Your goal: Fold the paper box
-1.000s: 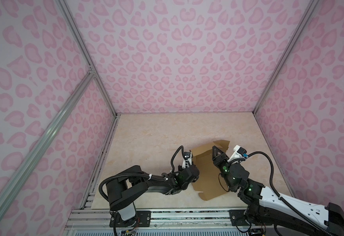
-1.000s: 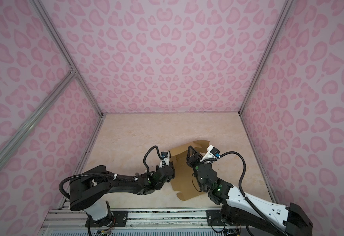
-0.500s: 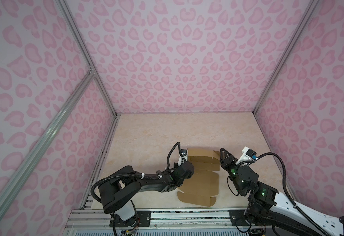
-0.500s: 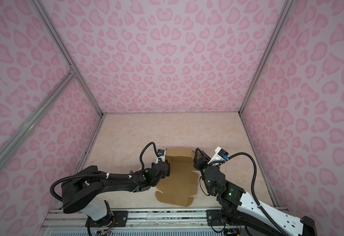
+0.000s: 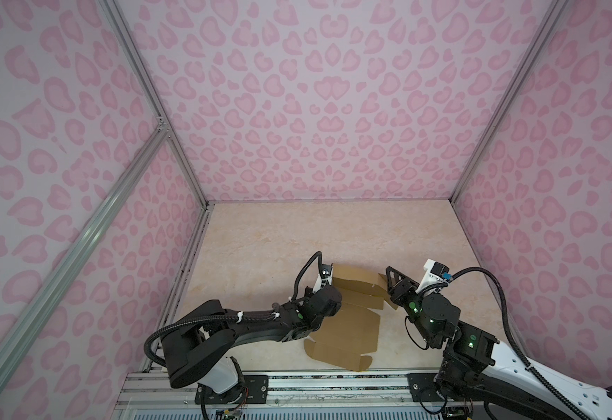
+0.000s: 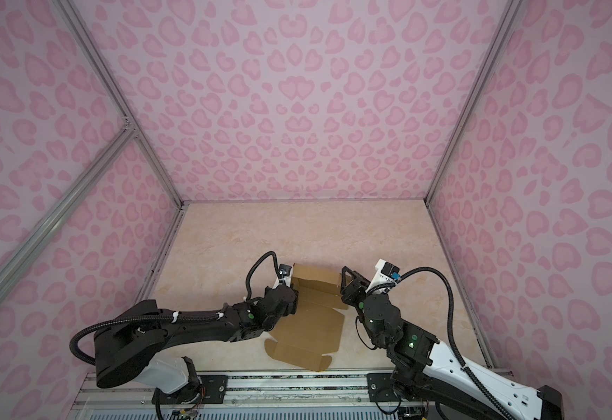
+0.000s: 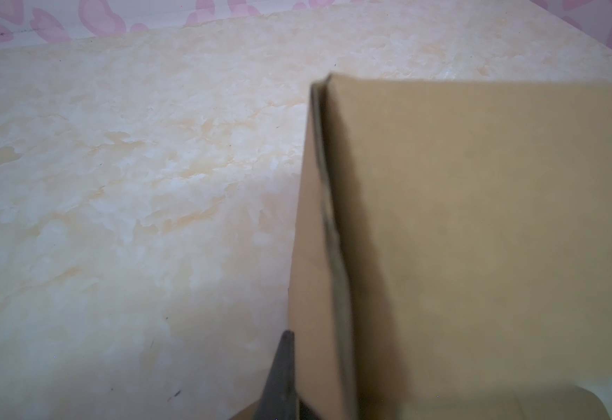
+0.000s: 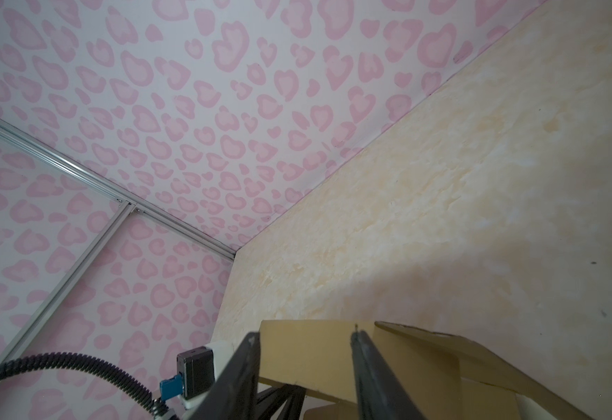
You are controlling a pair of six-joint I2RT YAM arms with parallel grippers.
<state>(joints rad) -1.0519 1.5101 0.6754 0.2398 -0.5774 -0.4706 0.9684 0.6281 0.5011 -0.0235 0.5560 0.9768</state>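
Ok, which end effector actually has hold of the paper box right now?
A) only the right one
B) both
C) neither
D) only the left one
D: the left end effector is shut on the raised side wall of the paper box, while the right end effector stands open at the far right corner with nothing clamped between its fingers.

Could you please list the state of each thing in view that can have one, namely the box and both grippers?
paper box: partly folded; near panels flat on the table, far flaps raised.
left gripper: shut on the box's left wall.
right gripper: open, jaws apart beside the raised right flap, holding nothing.
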